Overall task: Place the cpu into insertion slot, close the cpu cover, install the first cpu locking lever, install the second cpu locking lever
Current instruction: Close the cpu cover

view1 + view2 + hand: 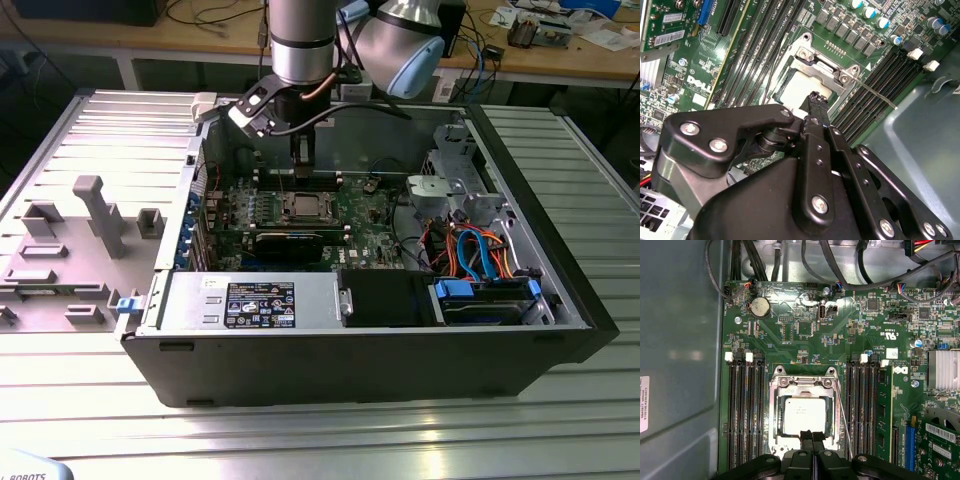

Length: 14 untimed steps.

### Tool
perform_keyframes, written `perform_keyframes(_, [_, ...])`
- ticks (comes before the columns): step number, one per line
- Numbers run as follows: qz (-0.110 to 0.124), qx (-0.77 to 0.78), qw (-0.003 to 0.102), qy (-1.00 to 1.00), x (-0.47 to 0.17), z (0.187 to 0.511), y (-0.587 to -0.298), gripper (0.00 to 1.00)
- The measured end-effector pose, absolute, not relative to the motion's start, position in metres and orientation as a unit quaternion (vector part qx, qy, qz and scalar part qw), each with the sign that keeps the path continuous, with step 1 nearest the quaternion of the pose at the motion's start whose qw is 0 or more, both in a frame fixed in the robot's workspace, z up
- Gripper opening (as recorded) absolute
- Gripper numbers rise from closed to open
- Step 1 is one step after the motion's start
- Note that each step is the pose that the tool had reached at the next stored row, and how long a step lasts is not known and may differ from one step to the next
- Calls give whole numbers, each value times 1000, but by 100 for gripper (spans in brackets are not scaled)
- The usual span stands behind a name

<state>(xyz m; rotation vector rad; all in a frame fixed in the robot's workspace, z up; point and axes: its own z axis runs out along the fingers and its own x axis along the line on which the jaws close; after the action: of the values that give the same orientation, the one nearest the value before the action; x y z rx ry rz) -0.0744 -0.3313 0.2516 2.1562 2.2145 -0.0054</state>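
Gripper, fingers together w/ nothing between, tip at edge of cpu; cover down over cpu; one lever wire slants over mem. slots.

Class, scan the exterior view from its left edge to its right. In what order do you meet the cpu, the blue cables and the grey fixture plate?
Grey fixture plate → cpu → blue cables.
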Motion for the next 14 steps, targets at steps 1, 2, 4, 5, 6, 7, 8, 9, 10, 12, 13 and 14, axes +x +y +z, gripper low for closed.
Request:
perform_keyframes(1, [-2, 697, 25, 716, -75, 251, -331, 12])
perform_keyframes(2, [-2, 697, 25, 716, -75, 251, -331, 12])
perform_keyframes(4, [-2, 697, 25, 716, -75, 251, -331, 12])
perform_keyframes(5, [-2, 697, 25, 716, -75, 251, -331, 12])
perform_keyframes(6, [-2, 697, 25, 716, -75, 251, -331, 12])
perform_keyframes(7, [-2, 697, 25, 716, -75, 251, -331, 12])
perform_keyframes(8, [-2, 697, 25, 716, -75, 251, -331, 12])
perform_keyframes(9, [-2, 697, 25, 716, -75, 251, -331, 12])
perform_keyframes(10, [-2, 697, 25, 716, -75, 250, -331, 12])
perform_keyframes(12, [-2, 697, 25, 716, -76, 250, -332, 12])
perform_keyframes(13, [-2, 697, 25, 717, -77, 249, -332, 12])
perform_keyframes(14, [-2, 697, 25, 717, -77, 247, -332, 12])
